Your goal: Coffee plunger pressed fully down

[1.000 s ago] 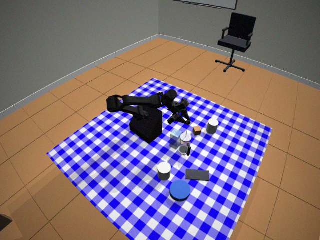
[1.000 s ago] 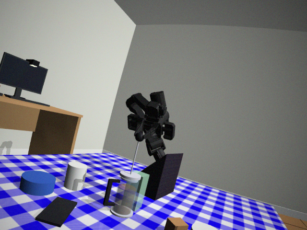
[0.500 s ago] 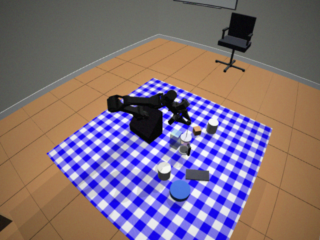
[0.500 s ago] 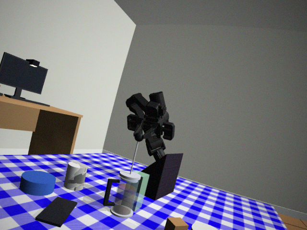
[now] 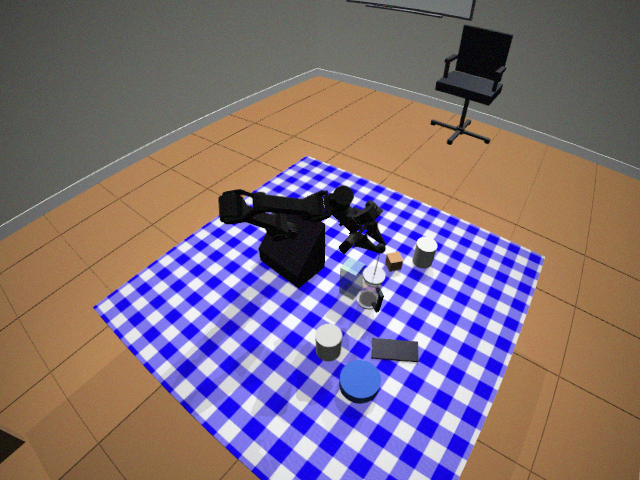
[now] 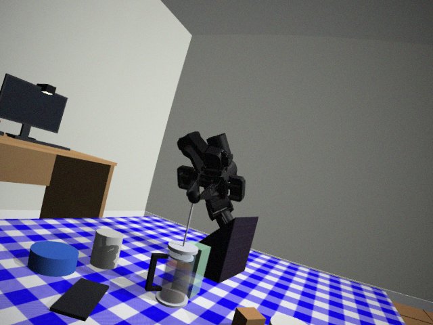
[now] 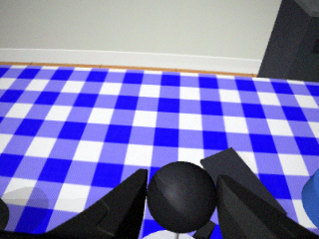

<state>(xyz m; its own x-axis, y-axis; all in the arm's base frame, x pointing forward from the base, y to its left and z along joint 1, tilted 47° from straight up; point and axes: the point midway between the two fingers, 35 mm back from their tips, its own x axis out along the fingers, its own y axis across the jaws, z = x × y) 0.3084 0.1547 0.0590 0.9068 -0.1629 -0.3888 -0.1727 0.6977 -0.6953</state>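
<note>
Black plunger knob (image 7: pixel 181 195) between tool (image 7: pixel 182 199) fingers

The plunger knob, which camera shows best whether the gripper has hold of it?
The wrist view: the black knob fills the gap between both fingers, pinched by the gripper. The exterior view shows the knob up on its rod but half hidden by the arm. From the top it is too small to judge.

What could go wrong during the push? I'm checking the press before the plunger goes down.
1. The rod looks tilted in the exterior view, so a push along it could tip or slide the French press.
2. The gripper holds a round knob with its jaws; it might slip out under load.
3. The translucent box stands right beside the press and could get nudged.
</note>
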